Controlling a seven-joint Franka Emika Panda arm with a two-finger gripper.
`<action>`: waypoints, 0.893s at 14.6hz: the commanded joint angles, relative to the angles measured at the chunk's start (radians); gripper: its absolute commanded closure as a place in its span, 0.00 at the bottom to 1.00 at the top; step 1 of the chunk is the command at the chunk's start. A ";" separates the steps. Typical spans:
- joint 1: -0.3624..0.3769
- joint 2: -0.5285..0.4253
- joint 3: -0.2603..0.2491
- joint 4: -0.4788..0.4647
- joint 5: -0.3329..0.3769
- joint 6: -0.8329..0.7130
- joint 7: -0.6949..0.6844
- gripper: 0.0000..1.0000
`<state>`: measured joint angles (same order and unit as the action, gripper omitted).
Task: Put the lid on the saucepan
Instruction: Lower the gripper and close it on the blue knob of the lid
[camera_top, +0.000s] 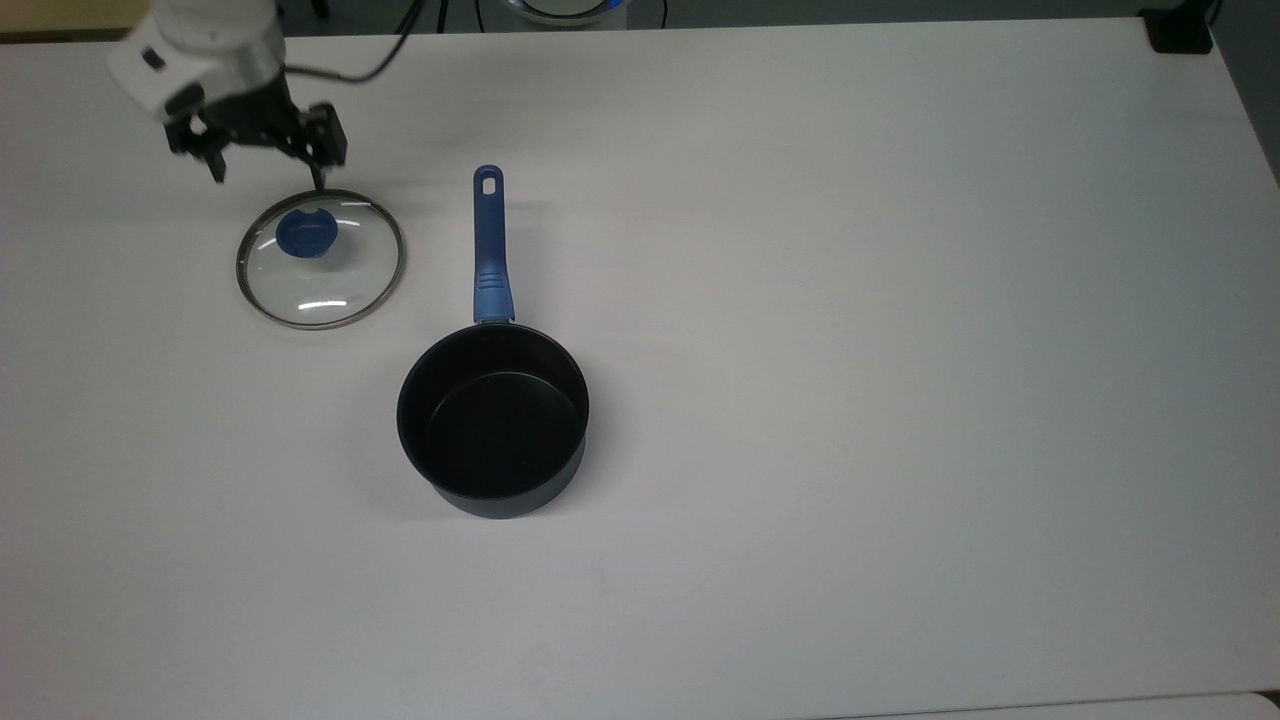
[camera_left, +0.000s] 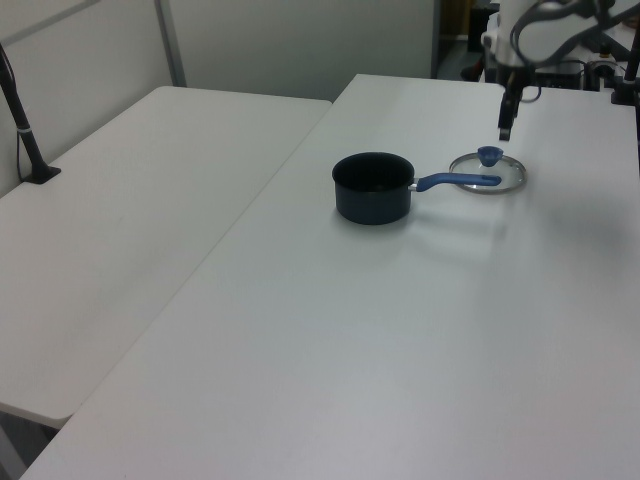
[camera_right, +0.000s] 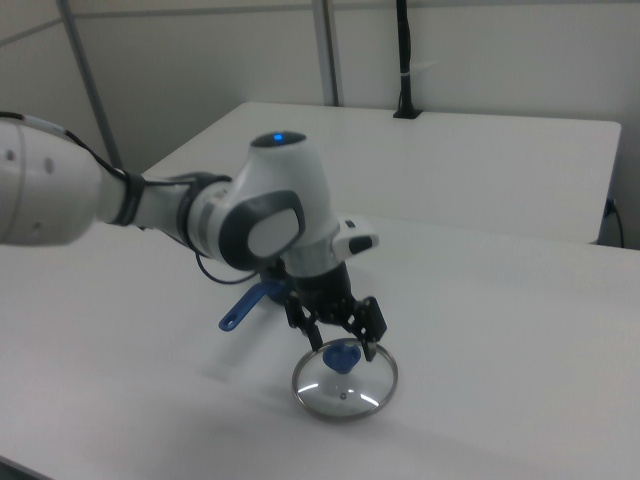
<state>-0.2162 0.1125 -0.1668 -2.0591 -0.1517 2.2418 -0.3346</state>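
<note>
A Panda arm's gripper (camera_top: 268, 176) hovers with fingers spread and nothing between them, just off the far rim of the lid (camera_top: 320, 259), which lies flat on the white table (camera_top: 850, 300). In the top view the blue knob (camera_top: 306, 235) sits at about five o'clock from the fingertips, so the coming grasp likely turns on a short shift that way and a descent. The empty saucepan (camera_top: 493, 420) stands at roughly four o'clock from the lid, apart from it, handle (camera_top: 489, 245) pointing to twelve. The right view shows the gripper (camera_right: 336, 333) raised above the knob (camera_right: 341, 356), a height gap the top view flattens; the left view sets one finger (camera_left: 506, 118) above the lid (camera_left: 488, 172).
</note>
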 joint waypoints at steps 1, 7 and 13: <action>0.023 0.114 0.003 -0.003 0.000 0.142 0.153 0.00; 0.024 0.144 0.010 0.005 0.001 0.183 0.189 0.16; 0.023 0.133 0.035 0.043 0.047 0.177 0.207 0.12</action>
<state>-0.2000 0.2492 -0.1474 -2.0425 -0.1398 2.4067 -0.1552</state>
